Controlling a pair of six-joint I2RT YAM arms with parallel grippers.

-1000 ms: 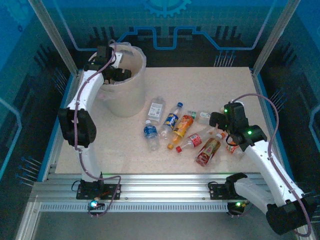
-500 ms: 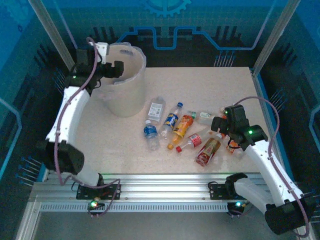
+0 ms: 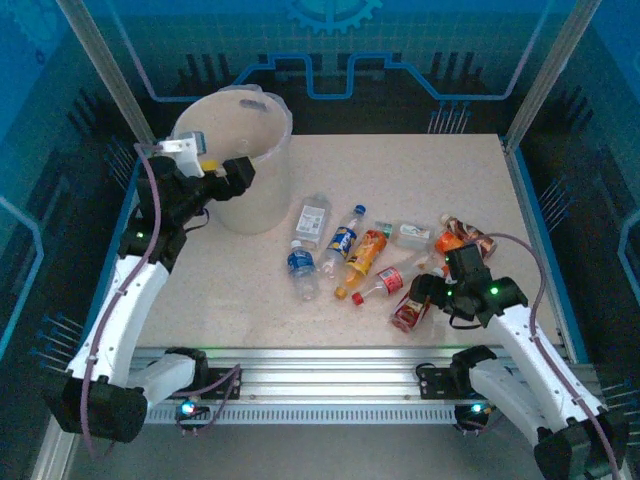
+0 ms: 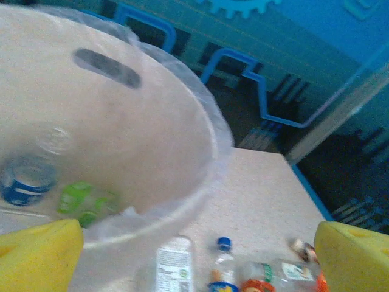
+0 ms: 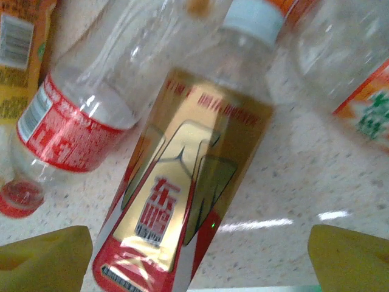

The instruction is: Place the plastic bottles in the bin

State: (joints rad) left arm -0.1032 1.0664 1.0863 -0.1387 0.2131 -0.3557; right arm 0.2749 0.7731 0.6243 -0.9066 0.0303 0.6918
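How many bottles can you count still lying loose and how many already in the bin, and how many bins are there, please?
Bin: 1
Loose bottles: 9 visible from overhead
Binned bottles: 2 visible from the left wrist view
Total: 11

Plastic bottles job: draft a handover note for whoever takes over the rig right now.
Left gripper: open, empty, beside the bin.
Right gripper: open, straddling the gold-and-red bottle on the table, not gripping yet.
Done: at least two in the bin, a blue-labelled bottle and a green bottle.
Left: about nine loose bottles on the table, right of the bin; probably take the gold-and-red one first.
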